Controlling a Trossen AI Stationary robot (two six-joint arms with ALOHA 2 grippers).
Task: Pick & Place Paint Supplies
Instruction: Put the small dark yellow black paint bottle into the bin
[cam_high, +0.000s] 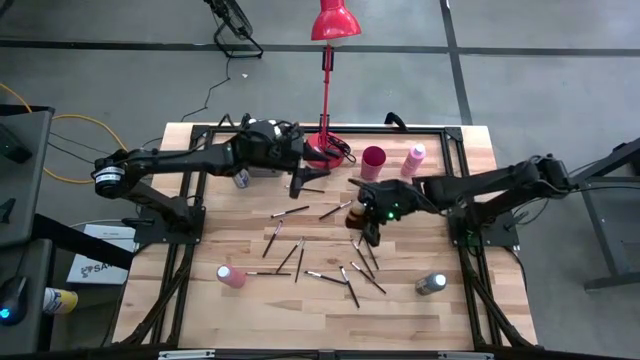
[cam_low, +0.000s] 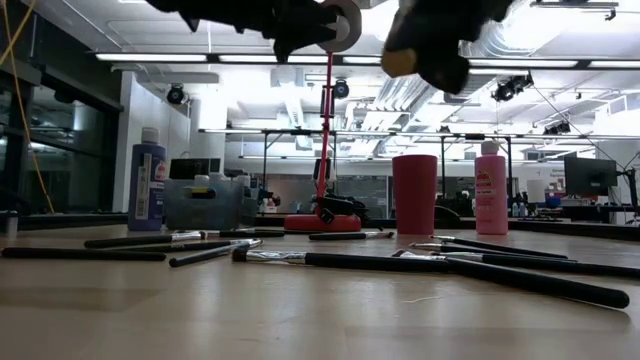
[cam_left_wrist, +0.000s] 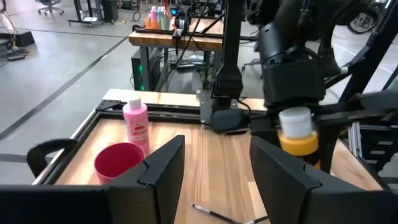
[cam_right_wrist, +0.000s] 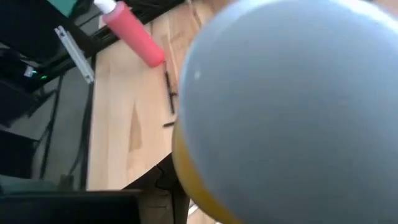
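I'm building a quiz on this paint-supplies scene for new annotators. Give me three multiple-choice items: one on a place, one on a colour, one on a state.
1. Where does the dark red cup stand?
A. Beside the upright pink bottle at the table's far edge
B. At the near edge
C. Inside a bin

2. What colour is the paint in the bottle held by the right gripper?
A. Blue
B. Yellow-orange
C. Green

3. How is the left gripper?
A. Shut on a brush
B. Shut on the cup
C. Open and empty

Answers: A, the high view shows cup and bottle side by side; B, the left wrist view shows yellow-orange under a white cap; C, its fingers stand apart around nothing.
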